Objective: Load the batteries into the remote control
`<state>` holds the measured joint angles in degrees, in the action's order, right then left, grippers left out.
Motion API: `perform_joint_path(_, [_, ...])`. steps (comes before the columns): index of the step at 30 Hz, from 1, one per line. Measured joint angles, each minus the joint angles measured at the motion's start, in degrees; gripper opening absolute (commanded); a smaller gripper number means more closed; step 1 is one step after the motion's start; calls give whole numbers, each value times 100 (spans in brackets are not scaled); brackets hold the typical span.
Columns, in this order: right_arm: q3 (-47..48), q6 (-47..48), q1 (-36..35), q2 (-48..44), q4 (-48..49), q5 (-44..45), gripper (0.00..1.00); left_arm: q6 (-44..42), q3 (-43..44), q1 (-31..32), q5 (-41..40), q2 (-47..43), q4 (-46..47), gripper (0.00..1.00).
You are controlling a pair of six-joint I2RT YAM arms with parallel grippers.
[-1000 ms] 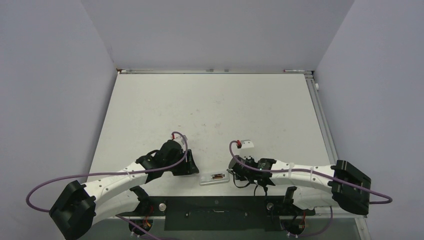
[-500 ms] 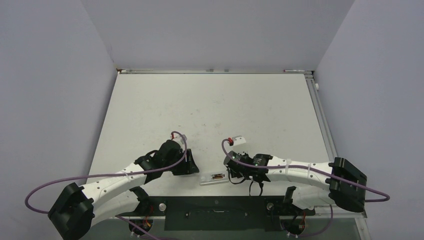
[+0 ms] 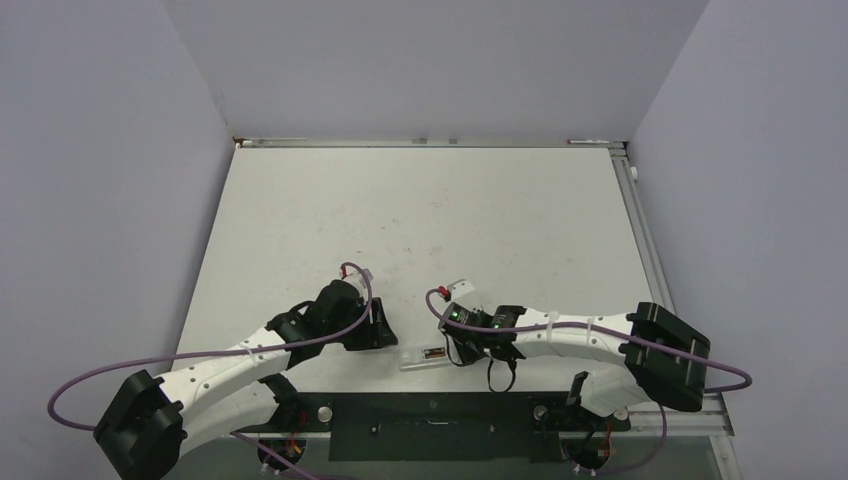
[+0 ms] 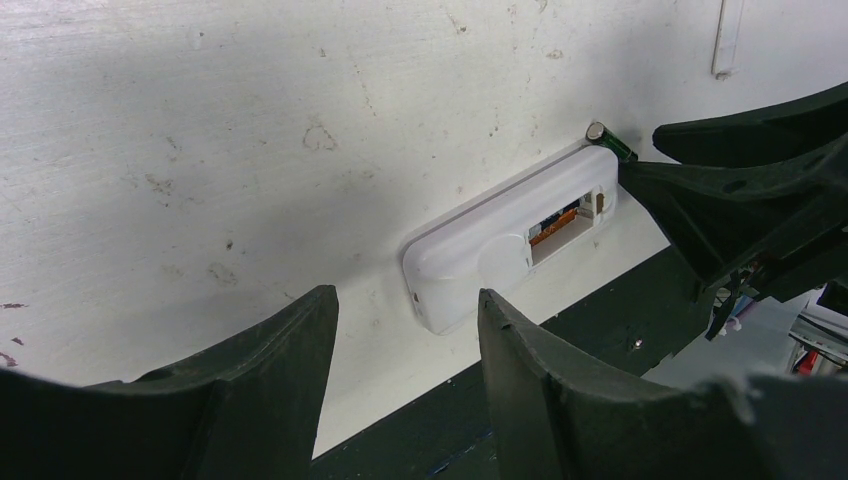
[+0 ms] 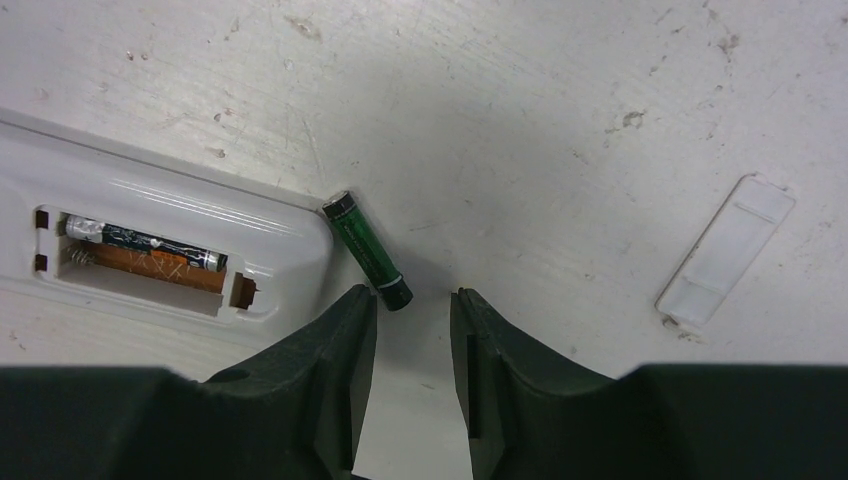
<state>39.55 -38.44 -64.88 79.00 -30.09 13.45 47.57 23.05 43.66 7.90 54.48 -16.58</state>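
A robotics lab test cell, seen from above.
A scuffed white table [image 3: 420,200] is boxed in by plain pale lavender walls [image 3: 430,70] on the left, far and right sides. A white-and-black left arm [image 3: 230,360] and right arm [image 3: 580,335] are bolted by a black base plate [image 3: 430,425] at the near edge, trailing purple cables [image 3: 90,370]. A metal rail [image 3: 640,220] lines the table's right edge.

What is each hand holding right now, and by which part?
Nothing: left hand and right hand are open and empty; the green battery lies loose beside the remote.
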Motion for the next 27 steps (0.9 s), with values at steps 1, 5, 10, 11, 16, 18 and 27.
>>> perform_joint_path(1, [0,33,2,31,13,-35,34,0,0,0,0,0,0,51])
perform_joint_path(5, [0,129,17,66,109,-164,33,0,0,0,0,0,0,51])
perform_joint_path(10, [-2,284,160,192,350,-321,33,0,-13,0,0,2,0,51])
perform_joint_path(11, [-2,323,216,205,402,-369,33,0,-17,0,0,2,2,51])
perform_joint_path(16, [-2,490,483,289,721,-546,28,0,-31,0,2,2,0,51])
perform_joint_path(18, [-2,542,529,308,833,-612,26,0,-31,0,0,2,2,51])
perform_joint_path(27, [-87,603,560,289,1049,-688,22,0,-31,0,2,133,9,51])
